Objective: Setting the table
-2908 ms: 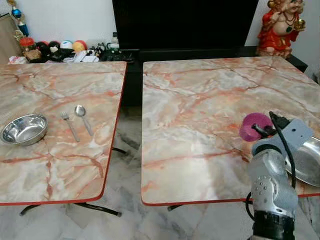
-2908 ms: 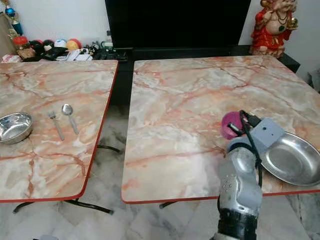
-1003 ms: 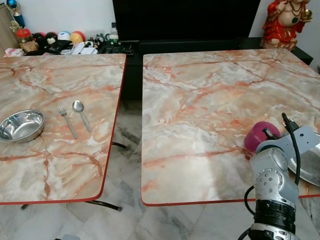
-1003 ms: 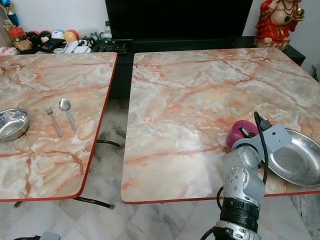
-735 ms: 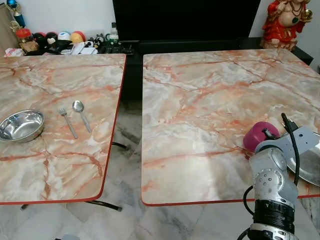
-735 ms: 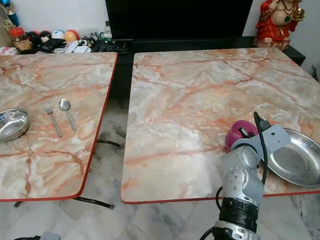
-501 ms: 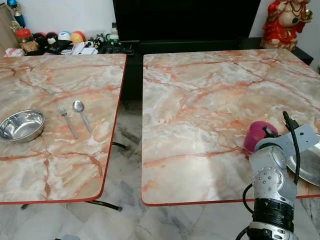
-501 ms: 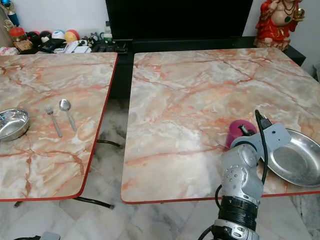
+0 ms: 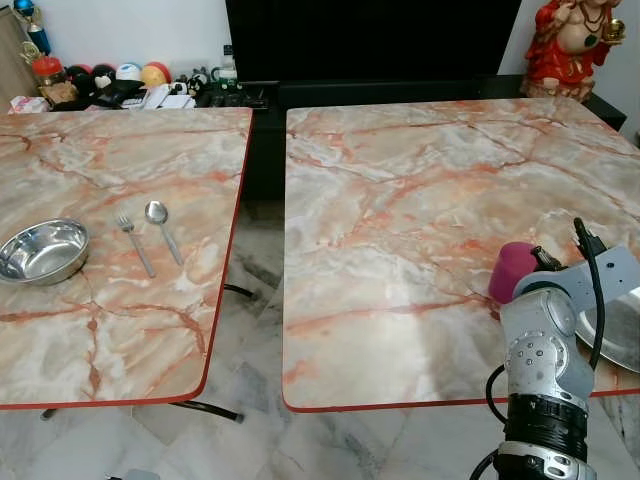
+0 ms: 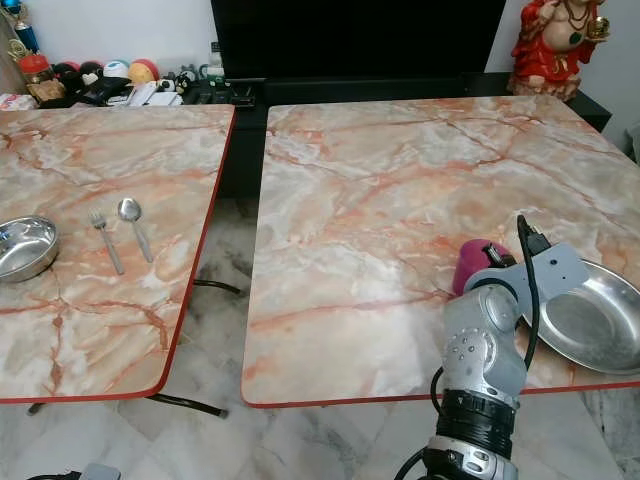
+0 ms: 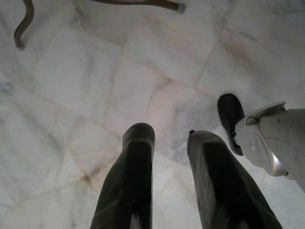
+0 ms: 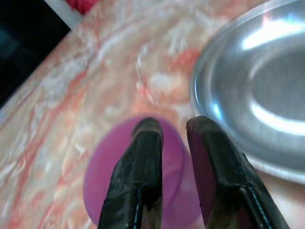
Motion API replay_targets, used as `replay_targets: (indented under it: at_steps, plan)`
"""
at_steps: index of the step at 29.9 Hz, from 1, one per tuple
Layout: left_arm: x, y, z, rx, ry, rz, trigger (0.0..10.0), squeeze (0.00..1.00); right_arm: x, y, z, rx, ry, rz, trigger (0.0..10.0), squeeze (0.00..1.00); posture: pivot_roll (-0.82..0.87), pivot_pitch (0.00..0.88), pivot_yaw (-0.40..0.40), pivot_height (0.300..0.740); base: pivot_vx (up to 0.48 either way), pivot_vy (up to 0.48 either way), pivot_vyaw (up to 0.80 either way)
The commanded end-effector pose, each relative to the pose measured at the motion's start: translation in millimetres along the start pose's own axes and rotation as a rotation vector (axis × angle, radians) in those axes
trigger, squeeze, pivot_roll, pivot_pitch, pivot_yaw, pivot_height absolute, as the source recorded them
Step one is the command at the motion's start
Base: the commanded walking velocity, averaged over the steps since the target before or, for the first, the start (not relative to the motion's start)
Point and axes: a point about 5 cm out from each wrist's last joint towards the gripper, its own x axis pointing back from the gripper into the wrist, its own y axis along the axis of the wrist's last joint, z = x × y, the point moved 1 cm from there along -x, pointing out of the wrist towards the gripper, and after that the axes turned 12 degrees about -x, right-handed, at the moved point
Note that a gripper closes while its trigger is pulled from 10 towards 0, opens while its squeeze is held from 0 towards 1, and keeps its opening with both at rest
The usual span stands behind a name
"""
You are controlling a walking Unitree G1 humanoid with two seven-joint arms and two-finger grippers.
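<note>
Lowered since earlier, right tool is open around the purple cup's rim beside the steel plate.

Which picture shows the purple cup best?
The right wrist view: the purple cup looms large and close behind the right gripper, beside the steel plate. Both eye views show it small on the table, partly hidden by the right arm. The left wrist view looks at floor.

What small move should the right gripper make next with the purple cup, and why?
Probably close and lift: the right gripper is open around the purple cup, which looks upright on the right table, just beside the metal plate.
</note>
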Motion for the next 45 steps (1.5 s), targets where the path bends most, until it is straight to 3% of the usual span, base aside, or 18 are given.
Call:
replay_targets:
  at_steps: [1,10,14,18,21,22,27,29,32,37,45]
  plan:
    - [2.2,-9,0.7,-0.012,0.000,0.032,10.0,0.00,2.9,10,3.9,-0.004,0.015,-0.054,10.0,0.00,-0.05,0.116,0.033,0.740,0.000,0.000,0.00]
    - [1.8,-8,0.1,-0.010,-0.002,0.031,10.0,0.00,10.7,17,13.8,0.036,0.084,-0.110,10.0,0.00,-0.06,0.121,0.033,0.740,0.000,0.000,0.00]
    - [1.7,-8,0.2,-0.008,0.001,0.031,10.0,0.00,20.4,10,32.2,0.180,0.271,-0.119,10.0,0.00,-0.06,0.124,0.035,0.740,0.000,0.000,0.00]
    - [1.9,-9,0.8,0.004,0.007,0.041,10.0,0.00,34.0,-9,37.9,0.239,0.425,-0.051,10.0,0.00,-0.06,0.124,0.032,0.740,0.000,0.000,0.00]
    - [1.9,-9,4.0,0.051,0.024,0.041,10.0,0.00,40.5,-15,37.1,0.300,0.499,-0.039,10.0,0.00,-0.05,0.123,0.030,0.740,0.000,0.000,0.00]
    - [2.0,-9,6.9,0.087,0.038,0.044,10.0,0.00,44.9,-20,32.3,0.401,0.556,-0.030,10.0,0.00,-0.06,0.123,0.030,0.740,0.000,0.000,0.00]
    - [2.4,-10,7.9,0.107,0.042,0.047,10.0,0.00,50.9,-23,24.9,0.494,0.658,-0.016,10.0,0.00,-0.06,0.111,0.030,0.740,0.000,0.000,0.00]
    - [2.4,-11,8.0,0.106,0.041,0.052,10.0,0.00,50.3,-28,16.7,0.594,0.676,-0.016,10.0,0.00,-0.06,0.101,0.028,0.740,0.000,0.000,0.29]
    - [2.3,-11,7.5,0.097,0.036,0.054,10.0,0.00,49.8,-30,13.2,0.620,0.680,-0.013,10.0,0.00,-0.06,0.096,0.026,0.740,0.000,0.000,0.73]
    - [1.7,-9,6.5,0.106,0.032,0.051,10.0,0.00,56.4,-33,15.6,0.548,0.732,0.026,10.0,0.00,-0.06,0.083,0.031,0.740,0.000,0.000,0.32]
    - [0.4,-7,4.9,0.096,0.020,0.057,10.0,0.00,61.9,-41,19.2,0.594,0.783,0.027,10.0,0.00,-0.07,0.071,0.035,0.740,0.000,0.093,0.00]
